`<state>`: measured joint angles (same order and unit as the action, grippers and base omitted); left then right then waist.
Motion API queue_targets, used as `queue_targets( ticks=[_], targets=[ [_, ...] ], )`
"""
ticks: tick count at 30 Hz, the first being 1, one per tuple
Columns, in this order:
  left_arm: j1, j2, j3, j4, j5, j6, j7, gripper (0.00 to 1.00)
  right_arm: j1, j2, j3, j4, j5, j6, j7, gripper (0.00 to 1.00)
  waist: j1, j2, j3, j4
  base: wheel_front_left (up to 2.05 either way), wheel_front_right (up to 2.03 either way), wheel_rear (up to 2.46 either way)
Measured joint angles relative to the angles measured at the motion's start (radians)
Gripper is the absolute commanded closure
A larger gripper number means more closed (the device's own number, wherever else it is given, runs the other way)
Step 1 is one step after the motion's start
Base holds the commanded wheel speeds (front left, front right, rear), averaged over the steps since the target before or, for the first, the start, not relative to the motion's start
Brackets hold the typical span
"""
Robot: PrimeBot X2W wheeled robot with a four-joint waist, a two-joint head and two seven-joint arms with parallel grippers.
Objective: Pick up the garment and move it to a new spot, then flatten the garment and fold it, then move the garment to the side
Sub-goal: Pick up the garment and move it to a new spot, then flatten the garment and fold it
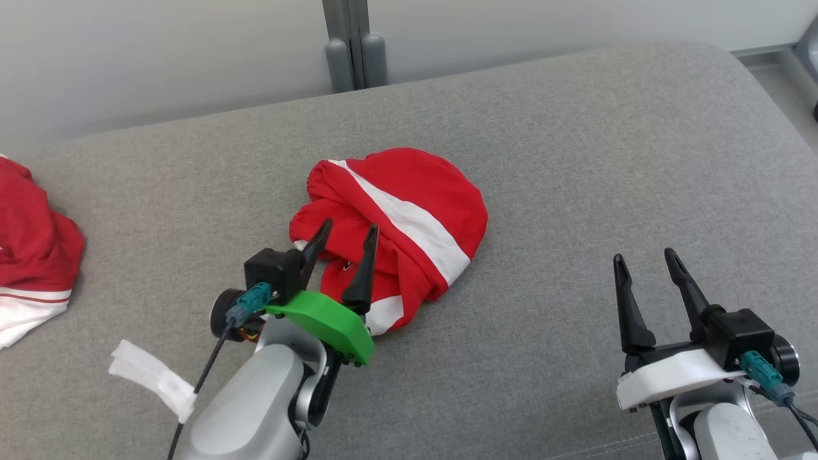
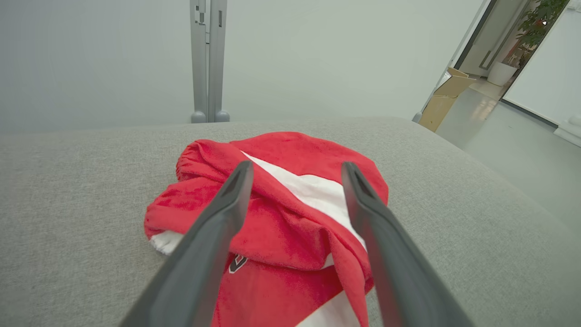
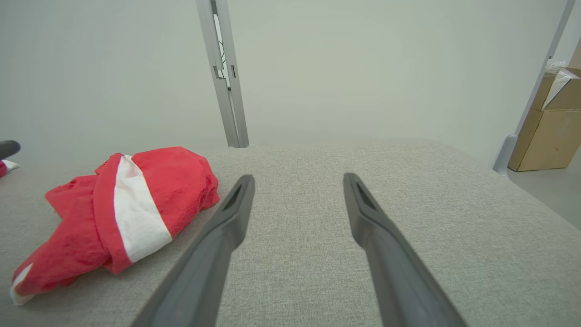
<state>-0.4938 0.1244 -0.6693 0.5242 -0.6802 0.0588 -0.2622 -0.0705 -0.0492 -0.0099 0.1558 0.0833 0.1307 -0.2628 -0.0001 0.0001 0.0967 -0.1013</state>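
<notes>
Red garment (image 1: 409, 211): small dark emblem (image 2: 237, 263), unreadable.

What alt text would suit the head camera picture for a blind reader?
A crumpled red garment with a white stripe lies on a grey fabric surface, the left tool open over its near edge. The right tool stands open, apart.

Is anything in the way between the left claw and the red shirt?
No, nothing visible. The open left gripper hangs right over the garment, with no other thing between them.
</notes>
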Motion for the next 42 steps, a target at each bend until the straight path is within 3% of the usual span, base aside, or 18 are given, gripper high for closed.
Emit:
queue_targets(
  ticks=[8, 18, 22, 42],
  targets=[
    [0.157, 0.053, 0.145, -0.118, 0.063, 0.013, -0.002, 0.00, 0.025, 0.000, -0.004, 0.008, -0.009, 0.000, 0.000, 0.00, 0.0000, 0.0000, -0.069, 0.042, 0.00, 0.00, 0.00],
    [0.400, 0.041, 0.357, -0.216, 0.142, 0.020, -0.002, 0.00, 0.048, 0.000, 0.023, 0.009, 0.005, 0.000, 0.000, 0.00, 0.0000, 0.0000, -0.102, 0.094, 0.00, 0.00, 0.00],
    [0.457, 0.018, 0.417, -0.234, 0.188, 0.003, -0.002, 0.00, 0.066, 0.000, 0.035, 0.013, 0.020, 0.000, 0.000, 0.00, 0.0000, 0.0000, -0.108, 0.104, 0.00, 0.00, 0.00],
    [0.519, -0.044, 0.541, -0.239, 0.331, -0.068, -0.002, 0.00, 0.080, 0.000, 0.056, 0.039, 0.033, 0.000, 0.000, 0.00, 0.0000, 0.0000, -0.108, 0.095, 0.00, 0.00, 0.00]
  ],
)
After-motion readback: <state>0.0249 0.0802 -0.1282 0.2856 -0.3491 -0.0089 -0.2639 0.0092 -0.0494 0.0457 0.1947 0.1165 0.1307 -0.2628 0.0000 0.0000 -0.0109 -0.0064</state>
